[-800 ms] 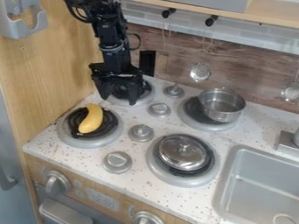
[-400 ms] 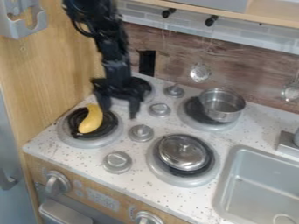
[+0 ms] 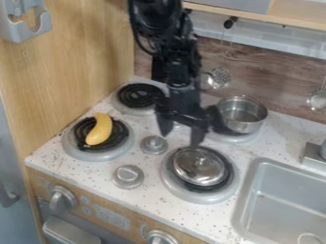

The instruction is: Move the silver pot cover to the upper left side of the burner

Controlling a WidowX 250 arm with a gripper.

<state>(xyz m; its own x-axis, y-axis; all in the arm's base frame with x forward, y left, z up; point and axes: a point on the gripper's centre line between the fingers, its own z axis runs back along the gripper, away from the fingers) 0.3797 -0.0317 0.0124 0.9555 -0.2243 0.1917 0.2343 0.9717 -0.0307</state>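
The pincer (image 3: pixel 181 138) hangs down over the middle of the stove top, from an arm (image 3: pixel 181 71) that comes in at the top edge; its two fingers stand apart, with nothing held between them; one finger points down at the speckled desk (image 3: pixel 149 200) near the centre, the other points toward the far rim of the silver pot cover (image 3: pixel 199 167), and whether it touches there I cannot tell.

The pot cover lies flat on the front right burner (image 3: pixel 200 198), with the burner's dark coil showing around it; a silver pot (image 3: pixel 242 119) stands upright on the back right burner (image 3: pixel 232 138), over toward its right side; a curved yellow toy (image 3: pixel 99 129) rests on the coil of the front left burner (image 3: pixel 86 154); the back left burner (image 3: pixel 140 95) shows its black coil inside a grey ring.

Grey knobs (image 3: pixel 128 176) rise from the desk between the left and right burners, one of them partly hidden behind the pincer; a grey sink (image 3: pixel 286 205) is set in at the right; a silver strainer (image 3: pixel 219 77) hangs against the wood-look back wall (image 3: pixel 267 81); a tall wooden panel (image 3: pixel 70 62) stands along the left.
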